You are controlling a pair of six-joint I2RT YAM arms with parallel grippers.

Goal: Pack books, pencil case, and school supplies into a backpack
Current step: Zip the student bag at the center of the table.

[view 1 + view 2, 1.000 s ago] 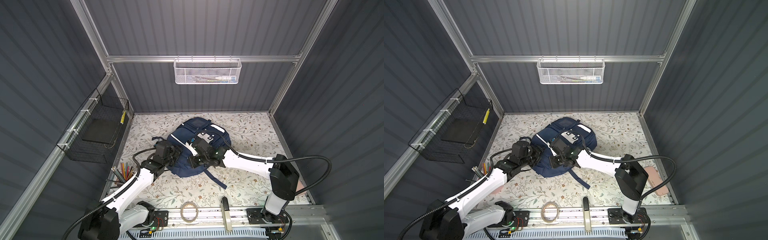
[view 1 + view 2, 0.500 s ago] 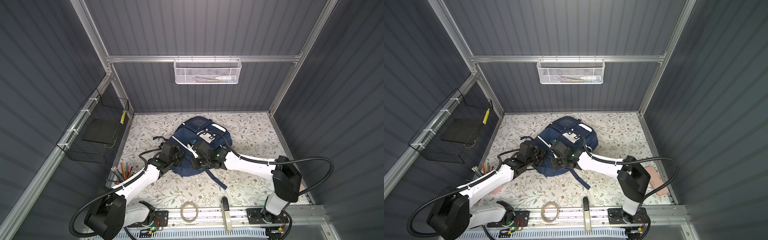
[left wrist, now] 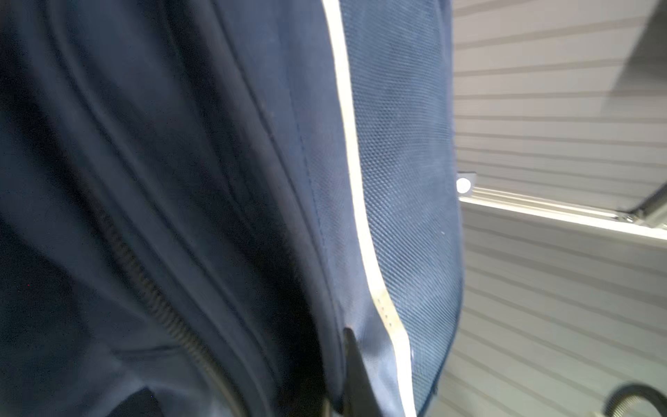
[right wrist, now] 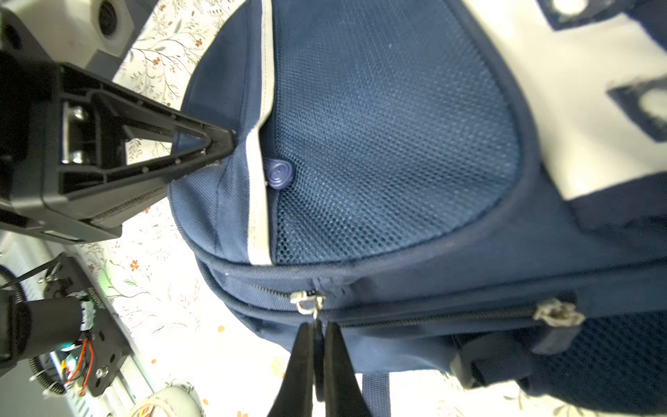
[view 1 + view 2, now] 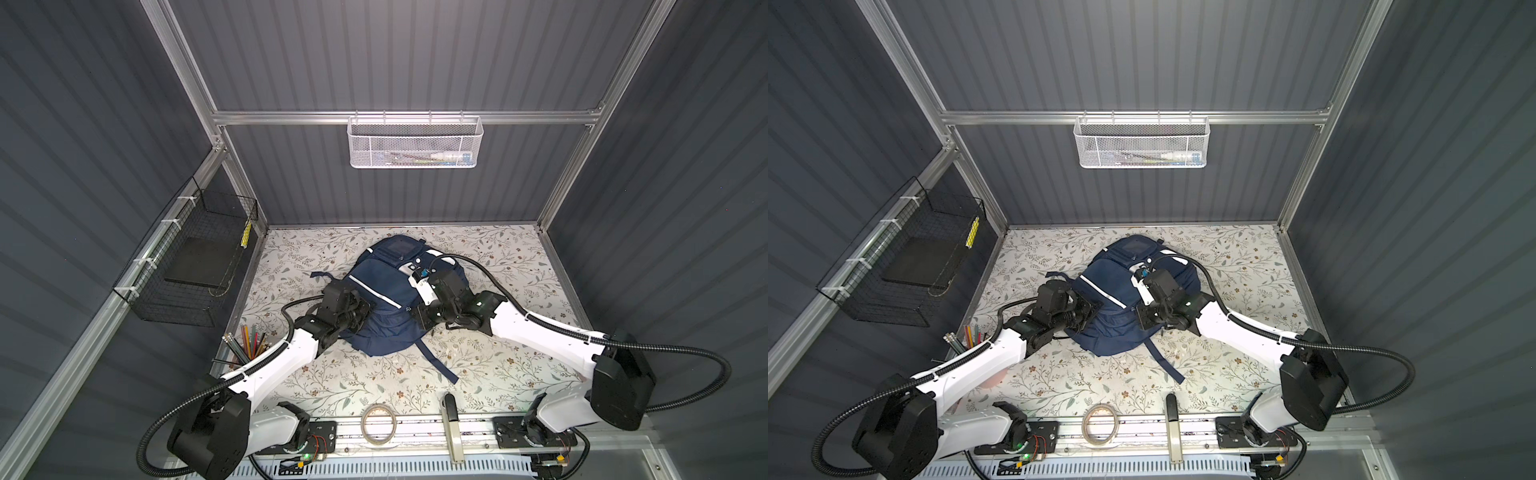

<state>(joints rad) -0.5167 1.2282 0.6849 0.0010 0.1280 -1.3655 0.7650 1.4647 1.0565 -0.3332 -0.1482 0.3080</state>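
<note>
The table, covered in a pale cloth printed with leafy twigs and small flowers (image 5: 374, 386), fills the floor of the grey-walled cell. In both top views a large navy fabric backpack (image 5: 386, 332) (image 5: 1117, 328) with white reflective stripes lies at the middle of that cloth, front side up, with a loose strap trailing toward the near edge. Its white patch (image 4: 577, 108) is partly hidden under the right arm.

A black wire basket (image 5: 187, 266) hangs on the left wall and a white mesh basket (image 5: 415, 141) hangs from the back rail.

The two white-and-black arms reach in from the near rail and meet the bag from either side. The left gripper (image 4: 223, 144) has its black fingers pressed together on a fold of the backpack's fabric at the bag's edge, just beside a white stripe; the left wrist view is filled with blurred navy cloth (image 3: 180, 180). The right gripper (image 4: 317, 330) is closed at the near rim of the bag, pinching a small silver metal zip pull (image 4: 311, 303) between its two thin tips.

A cup of coloured pencils (image 5: 245, 345) stands at the table's left edge, beside the left arm. A roll of clear tape (image 5: 378, 424) lies flat at the near edge, between the two arm bases.
</note>
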